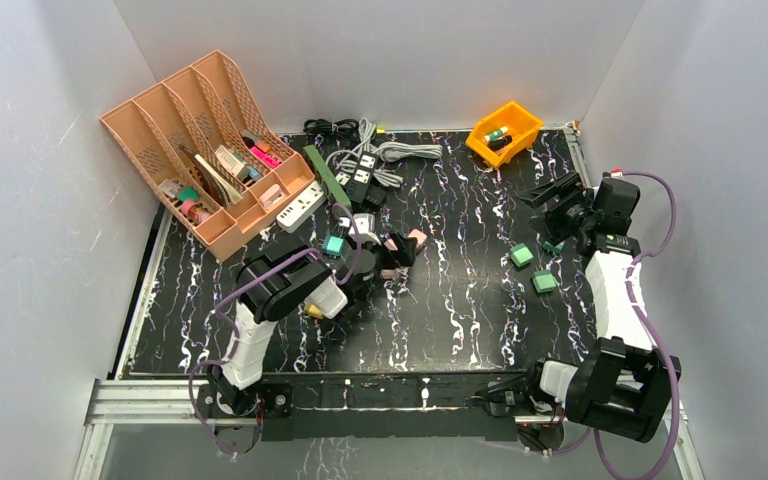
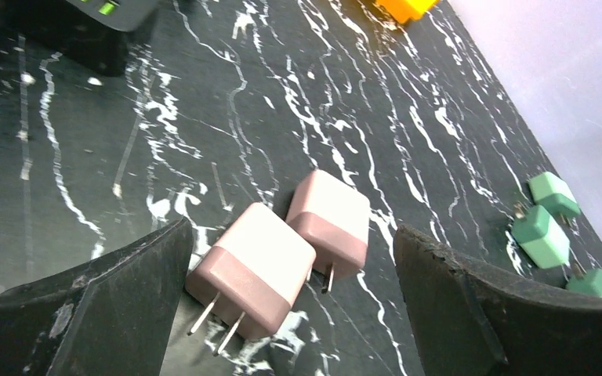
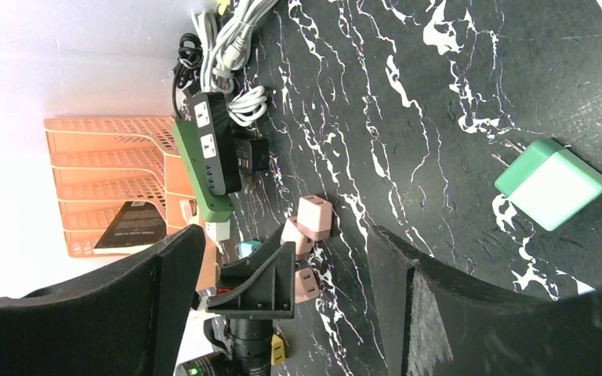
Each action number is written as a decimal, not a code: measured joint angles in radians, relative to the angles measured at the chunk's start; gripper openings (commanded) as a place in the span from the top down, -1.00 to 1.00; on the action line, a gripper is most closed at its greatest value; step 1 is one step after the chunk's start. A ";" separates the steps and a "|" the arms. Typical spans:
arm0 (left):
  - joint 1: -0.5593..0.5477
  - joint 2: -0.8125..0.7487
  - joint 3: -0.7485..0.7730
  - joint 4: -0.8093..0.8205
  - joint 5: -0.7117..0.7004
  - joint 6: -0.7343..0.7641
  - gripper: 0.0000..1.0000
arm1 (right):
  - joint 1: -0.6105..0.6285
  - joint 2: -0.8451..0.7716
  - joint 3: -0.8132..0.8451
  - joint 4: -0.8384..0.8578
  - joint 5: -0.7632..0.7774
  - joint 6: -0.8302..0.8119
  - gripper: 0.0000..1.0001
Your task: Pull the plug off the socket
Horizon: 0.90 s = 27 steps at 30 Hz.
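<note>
Two pale-pink cube-shaped plastic plugs [image 2: 255, 262] with bare metal prongs lie touching one another at the lower middle of the left wrist view. They rest loose on the black, white-veined marble-pattern table [image 2: 204, 102], and neither is seated in a socket. The left jaws stand spread wide, one black finger on either side of the pair. The finger at the lower left is just beside the nearer plug, though I cannot tell whether it touches. Nothing is gripped. In the top view this spot is about at the centre.

A black rectangular power strip [image 1: 360, 178] lies in the upper middle of the top view among coiled grey cables [image 1: 400, 152], well apart from the pink pair. A white power strip [image 1: 300, 207] sits just beside the lower corner of the salmon-coloured slotted plastic file organiser [image 1: 190, 130] at the upper left. In the right wrist view a small black adapter block [image 3: 249, 154] sits against the black strip, but I cannot tell whether it is plugged in.

The right jaws, at the right side of the top view, are parted with nothing between them. Several mint-green cube plugs [image 1: 521, 256] lie on the table near them. An orange-yellow plastic bin [image 1: 505, 128] stands at the upper right of centre.
</note>
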 measured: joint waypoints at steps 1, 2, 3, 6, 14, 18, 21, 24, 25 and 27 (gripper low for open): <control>-0.012 0.004 0.000 0.008 -0.008 0.000 -0.97 | 0.000 -0.002 0.000 0.000 -0.001 -0.003 -0.67; -0.026 0.009 0.002 0.016 -0.017 0.000 -0.97 | 0.000 -0.004 0.000 0.000 -0.003 -0.005 -0.67; -0.040 0.014 0.006 0.021 -0.028 -0.003 -0.97 | 0.000 -0.005 0.000 0.000 -0.003 -0.007 -0.67; -0.079 0.034 0.034 0.026 -0.061 -0.010 -0.97 | 0.000 -0.006 -0.001 0.001 -0.008 -0.012 -0.67; -0.180 0.132 0.182 0.038 -0.119 -0.035 -0.97 | 0.000 -0.008 -0.002 0.001 -0.019 -0.024 -0.67; -0.206 0.156 0.227 0.036 -0.122 -0.029 -0.97 | 0.000 -0.019 -0.002 -0.002 -0.019 -0.031 -0.67; -0.207 0.147 0.212 0.035 -0.133 -0.009 -0.97 | 0.000 -0.036 -0.002 -0.008 -0.018 -0.038 -0.67; -0.187 0.089 0.129 0.023 -0.135 0.005 -0.97 | 0.001 -0.050 -0.002 -0.009 -0.019 -0.048 -0.67; -0.177 0.061 0.095 0.011 -0.135 0.009 -0.97 | 0.002 -0.051 -0.002 -0.009 -0.019 -0.050 -0.67; -0.146 -0.044 -0.008 -0.020 -0.130 0.041 -0.97 | 0.002 -0.053 -0.002 -0.010 -0.019 -0.053 -0.67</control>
